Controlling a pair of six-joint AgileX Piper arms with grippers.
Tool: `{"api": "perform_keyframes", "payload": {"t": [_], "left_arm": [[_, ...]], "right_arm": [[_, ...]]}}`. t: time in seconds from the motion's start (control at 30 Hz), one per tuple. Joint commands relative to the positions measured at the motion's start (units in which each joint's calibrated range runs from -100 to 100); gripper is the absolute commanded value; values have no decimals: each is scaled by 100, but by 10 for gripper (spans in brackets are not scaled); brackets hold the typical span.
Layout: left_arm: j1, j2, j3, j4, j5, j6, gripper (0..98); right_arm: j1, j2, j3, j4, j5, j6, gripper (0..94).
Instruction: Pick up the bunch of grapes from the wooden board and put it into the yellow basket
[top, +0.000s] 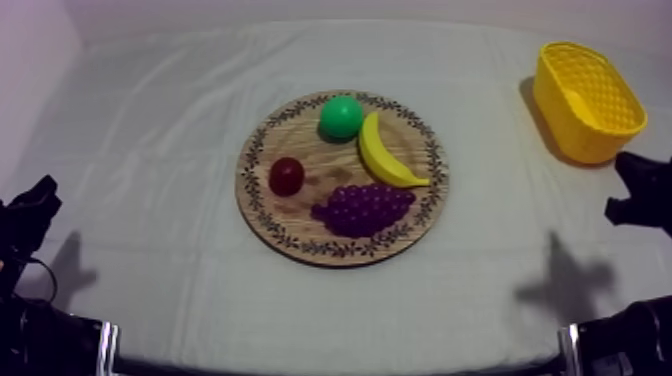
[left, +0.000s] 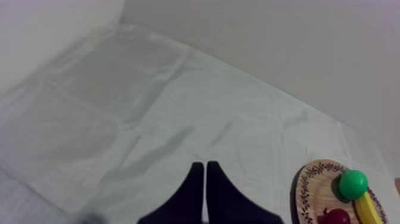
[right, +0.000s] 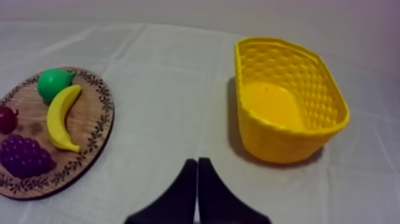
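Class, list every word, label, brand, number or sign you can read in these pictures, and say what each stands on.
None: there is no readable text in any view.
The wooden board has a leafy pattern round its rim, not letters.
The yellow basket has only a moulded lattice.

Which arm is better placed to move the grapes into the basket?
Right, probably: the basket stands at that side, close to the right gripper; the left gripper sits across the board from it.
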Motion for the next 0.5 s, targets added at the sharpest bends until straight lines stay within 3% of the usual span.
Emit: {"api": "perform_keyframes", "payload": {"t": [0.0,0.27,0.47], "left_arm": [[-3,5,0,1,-1,0,1],[-3,5,0,1,-1,0,1],[-3,5,0,1,-1,0,1]], "right_arm": [[-4,596,-629,-100,45,96,2],[-220,2096,-2492,-380,640,349,2],[-55,3104,-3639,-1105,1394,1157,2]]}}
